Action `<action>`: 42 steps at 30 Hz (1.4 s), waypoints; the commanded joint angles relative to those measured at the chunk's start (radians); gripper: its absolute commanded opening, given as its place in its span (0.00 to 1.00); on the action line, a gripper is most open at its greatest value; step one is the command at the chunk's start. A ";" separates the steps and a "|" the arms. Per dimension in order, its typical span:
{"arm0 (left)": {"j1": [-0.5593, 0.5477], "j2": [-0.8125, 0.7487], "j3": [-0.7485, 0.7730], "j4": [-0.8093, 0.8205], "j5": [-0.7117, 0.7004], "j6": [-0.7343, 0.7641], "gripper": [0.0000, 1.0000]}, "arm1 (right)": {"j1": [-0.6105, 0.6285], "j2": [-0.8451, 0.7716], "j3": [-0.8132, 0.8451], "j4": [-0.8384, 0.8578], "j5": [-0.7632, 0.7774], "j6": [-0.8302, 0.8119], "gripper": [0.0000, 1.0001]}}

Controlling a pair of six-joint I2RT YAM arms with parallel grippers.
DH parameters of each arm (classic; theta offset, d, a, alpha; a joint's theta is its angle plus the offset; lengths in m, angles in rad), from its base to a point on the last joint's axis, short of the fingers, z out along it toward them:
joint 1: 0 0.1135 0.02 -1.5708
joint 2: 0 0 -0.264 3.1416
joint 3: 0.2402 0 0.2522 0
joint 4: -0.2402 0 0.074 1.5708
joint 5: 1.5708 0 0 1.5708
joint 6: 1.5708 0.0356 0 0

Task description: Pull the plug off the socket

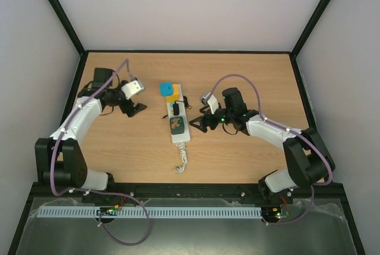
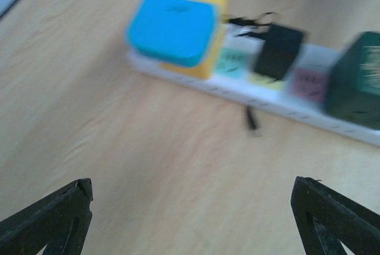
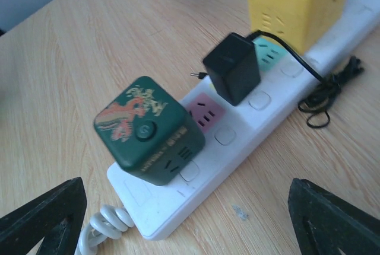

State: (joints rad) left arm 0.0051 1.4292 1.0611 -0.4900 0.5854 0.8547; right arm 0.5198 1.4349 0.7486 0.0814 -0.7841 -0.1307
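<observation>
Socket (image 3: 249, 129) lies in the middle of the counter (image 1: 124, 148), running toward the far edge. Right end effector (image 1: 199, 121) hovers spread wide just beside it, facing green cube (image 3: 148, 130) and black adapter (image 3: 233, 68), seemingly lined up to grab. Left end effector (image 1: 141, 96) gapes too, well apart, leftward.

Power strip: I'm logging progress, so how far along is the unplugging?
Done: nothing; the green cube, black adapter and yellow cube still sit on the power strip. In hand: the right gripper and left gripper, both open and empty, flank it. Left: grip a plug and pull it off.
</observation>
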 commanded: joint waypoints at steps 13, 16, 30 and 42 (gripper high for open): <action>-0.441 0.008 -0.014 -0.079 -0.164 -0.030 0.95 | -0.058 0.056 0.007 0.028 -0.045 0.266 0.91; -0.471 0.062 0.020 -0.098 -0.186 -0.050 0.99 | -0.075 0.067 -0.002 0.056 -0.058 0.299 0.91; -0.588 0.185 0.024 -0.007 -0.240 -0.114 0.91 | -0.105 0.159 0.058 0.078 -0.042 0.345 0.77; -0.602 0.196 0.005 0.019 -0.225 -0.094 0.56 | -0.107 0.410 0.214 0.091 -0.042 0.365 0.60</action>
State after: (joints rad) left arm -0.5949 1.6253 1.0653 -0.4831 0.3481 0.7555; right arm 0.4183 1.7931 0.9108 0.1524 -0.8238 0.2150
